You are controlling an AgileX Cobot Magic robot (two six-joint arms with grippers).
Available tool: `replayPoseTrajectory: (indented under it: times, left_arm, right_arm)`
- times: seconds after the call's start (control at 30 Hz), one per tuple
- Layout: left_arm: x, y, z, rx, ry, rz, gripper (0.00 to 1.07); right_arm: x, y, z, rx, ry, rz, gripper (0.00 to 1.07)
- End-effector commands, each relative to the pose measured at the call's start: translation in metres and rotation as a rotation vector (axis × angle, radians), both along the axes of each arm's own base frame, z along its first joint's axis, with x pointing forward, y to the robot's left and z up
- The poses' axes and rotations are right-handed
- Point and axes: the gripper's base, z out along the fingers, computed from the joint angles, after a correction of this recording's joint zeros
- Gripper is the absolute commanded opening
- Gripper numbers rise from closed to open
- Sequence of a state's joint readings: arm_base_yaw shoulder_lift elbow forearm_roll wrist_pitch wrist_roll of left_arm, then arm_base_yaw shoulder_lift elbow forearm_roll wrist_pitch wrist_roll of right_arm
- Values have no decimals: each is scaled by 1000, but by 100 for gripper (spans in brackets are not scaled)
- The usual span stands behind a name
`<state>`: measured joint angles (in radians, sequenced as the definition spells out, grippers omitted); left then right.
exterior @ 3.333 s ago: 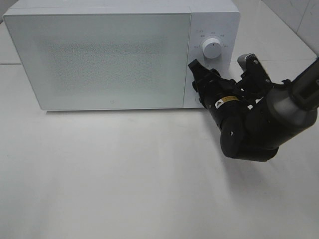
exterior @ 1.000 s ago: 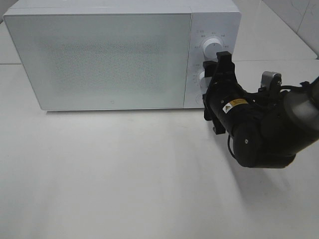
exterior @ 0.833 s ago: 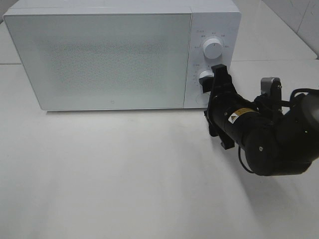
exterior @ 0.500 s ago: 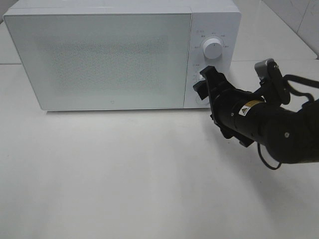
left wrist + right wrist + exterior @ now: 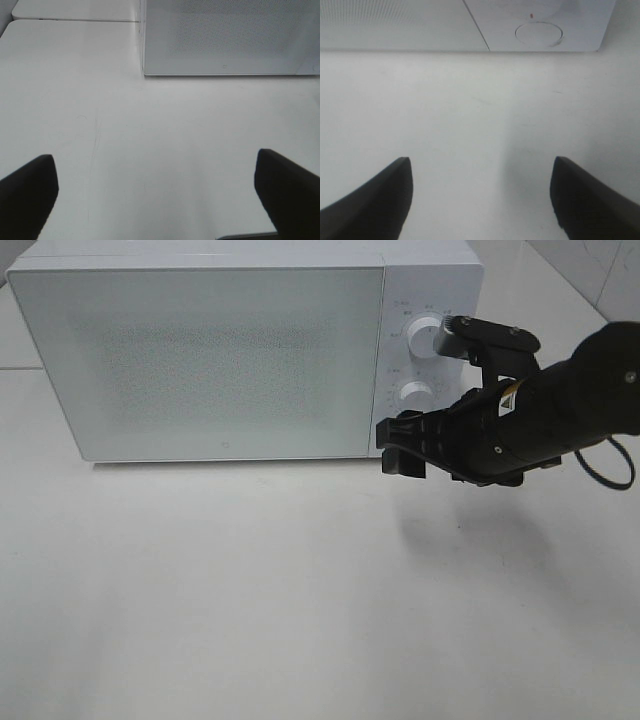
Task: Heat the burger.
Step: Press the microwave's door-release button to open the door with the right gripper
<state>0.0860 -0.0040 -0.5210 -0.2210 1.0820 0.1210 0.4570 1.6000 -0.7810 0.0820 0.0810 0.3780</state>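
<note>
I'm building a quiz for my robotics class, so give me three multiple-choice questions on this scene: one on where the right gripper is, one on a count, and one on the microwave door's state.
1. Where is the right gripper relative to the microwave?
A on top of it; B in front of its lower right corner; C by its left end.
2. How many round knobs does it have?
A one; B four; C two.
3. Its door is:
A shut; B wide open; C taken off.

Answers:
1. B, it hangs just below the lower knob.
2. C, there is an upper knob and the lower knob.
3. A, the door lies flush with the front.
</note>
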Motion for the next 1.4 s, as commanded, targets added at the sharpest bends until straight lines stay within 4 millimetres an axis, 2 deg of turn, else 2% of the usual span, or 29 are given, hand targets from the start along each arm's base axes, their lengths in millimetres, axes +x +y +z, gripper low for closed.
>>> replayPoseTrajectory:
  times: [0.03, 0.1, 0.23, 0.3, 0.33, 0.4, 0.5, 0.57, 0.6, 0.67, 0.7, 0.77, 0.83, 0.87, 0.9, 0.97, 1.0, 1.13, 1.17, 1.23, 1.27, 1.4]
  left_arm:
    - [-2, -1, 0, -12, -25, 0, 100]
    - [-2, -1, 0, -12, -25, 0, 100]
    - [-2, -1, 0, -12, -25, 0, 100]
    - [-2, -1, 0, -12, -25, 0, 100]
    - [-2, -1, 0, -12, -25, 0, 100]
    - [-2, -1, 0, -12, -25, 0, 100]
    - [-2, -1, 0, -12, -25, 0, 100]
    - [-2, -1, 0, -12, -25, 0, 100]
    - [-2, -1, 0, -12, -25, 0, 100]
    - [-2, -1, 0, -12, -25, 0, 100]
    - [-2, -1, 0, -12, -25, 0, 100]
    - [-2, -1, 0, -12, -25, 0, 100]
    - [-2, -1, 0, -12, -25, 0, 100]
    - [-2, -1, 0, -12, -25, 0, 100]
    - [-2, -1, 0, -12, -25, 0, 100]
    - [-2, -1, 0, -12, -25, 0, 100]
    - [-2, -1, 0, -12, -25, 0, 100]
    - [-2, -1, 0, -12, -25, 0, 100]
    - [-2, -1, 0, -12, -25, 0, 100]
    - [-2, -1, 0, -12, -25, 0, 100]
    - [-2, -1, 0, -12, -25, 0, 100]
    - [-2, -1, 0, -12, -25, 0, 100]
  right_arm:
    - [-2, -5, 10, -125, 36, 104, 75]
    - [-6, -9, 23, -215, 66, 170, 75]
    - [-15, -15, 38, -267, 75, 213, 75]
    - [-29, -22, 59, -282, 59, 236, 75]
    - [-29, -22, 59, -282, 59, 236, 75]
    - [-43, -29, 78, -285, 42, 241, 75]
    - [-48, -32, 84, -288, 35, 246, 75]
    - [-62, -39, 98, -300, 21, 266, 75]
    - [-62, -39, 98, -300, 21, 266, 75]
    - [-83, -49, 114, -301, 6, 269, 75]
    - [-83, -49, 114, -301, 6, 269, 75]
    - [-100, -57, 121, -281, -34, 264, 75]
    - [-106, -59, 124, -270, -49, 261, 75]
    - [-118, -64, 123, -261, -50, 259, 75]
    - [-118, -64, 123, -261, -50, 259, 75]
    - [-134, -74, 121, -250, -57, 246, 75]
    - [-134, -74, 121, -250, -57, 246, 75]
    - [-159, -92, 120, -196, -99, 175, 75]
    - [-159, -92, 120, -196, -99, 175, 75]
    - [-177, -102, 120, -180, -127, 138, 75]
    - [-177, -102, 120, -180, -127, 138, 75]
    - [-206, -114, 118, -160, -170, 83, 75]
